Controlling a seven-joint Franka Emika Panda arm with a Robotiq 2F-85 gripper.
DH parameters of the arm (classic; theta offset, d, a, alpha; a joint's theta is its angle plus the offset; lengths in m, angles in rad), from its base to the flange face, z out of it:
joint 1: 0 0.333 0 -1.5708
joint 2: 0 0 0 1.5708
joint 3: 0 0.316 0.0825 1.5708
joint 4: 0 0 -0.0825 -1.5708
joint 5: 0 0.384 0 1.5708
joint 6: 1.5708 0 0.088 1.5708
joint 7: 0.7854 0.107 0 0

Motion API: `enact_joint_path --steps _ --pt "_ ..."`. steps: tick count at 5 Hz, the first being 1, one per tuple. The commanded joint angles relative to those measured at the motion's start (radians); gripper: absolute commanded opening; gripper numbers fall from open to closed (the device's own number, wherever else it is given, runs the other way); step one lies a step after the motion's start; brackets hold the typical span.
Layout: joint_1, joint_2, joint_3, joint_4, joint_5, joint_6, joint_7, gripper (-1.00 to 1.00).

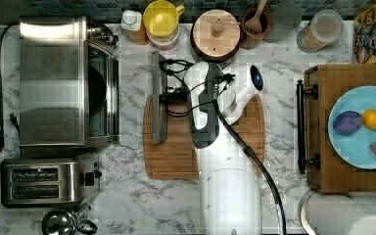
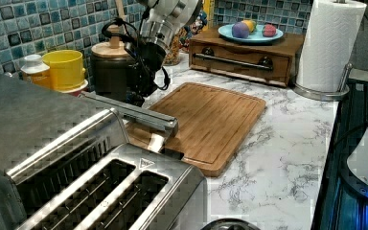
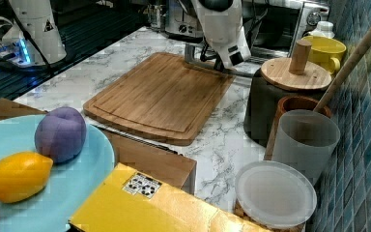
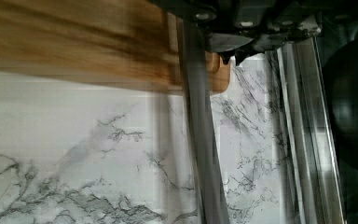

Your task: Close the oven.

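The oven [image 1: 66,81] door is folded down flat, its bar handle [image 1: 157,98] over the cutting board [image 1: 176,147]. The claw [image 1: 169,95] sits at the handle; it is nearly closed.

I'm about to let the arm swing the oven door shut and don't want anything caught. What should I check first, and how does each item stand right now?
1. Door position: the oven has its glass door folded down flat, handle over the cutting board's edge. Not ok yet, still open.
2. Gripper at the handle: the gripper sits right beside the bar in the top view. Ok.
3. Firm grasp of the bar: cannot tell.
4. Cavity: a dark round pan sits inside; whether it clears the door's swing, cannot tell.
5. Door's upward path: nothing lies on the glass. Ok.
6. Arm cable: it trails away from the oven. Ok.
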Motion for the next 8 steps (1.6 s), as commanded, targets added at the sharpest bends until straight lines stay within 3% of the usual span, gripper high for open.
enact_joint_path --steps 1,3,4,5,6,7,8 --pt "0.212 -0.167 0.100 0.186 -0.167 0.008 0.211 -1.00" --pt "0.269 -0.167 0.145 0.245 -0.265 0.002 0.296 -1.00" --pt "0.312 -0.272 0.161 0.156 -0.325 0.134 0.345 -1.00" --pt "0.288 -0.314 0.224 0.154 -0.391 0.144 0.398 -1.00" --pt "0.333 -0.340 0.211 0.146 -0.426 0.157 0.432 -1.00" --pt "0.432 -0.314 0.199 0.169 -0.738 0.220 0.699 -1.00" --pt "0.417 -0.198 0.257 0.293 -1.013 0.099 0.943 -1.00"
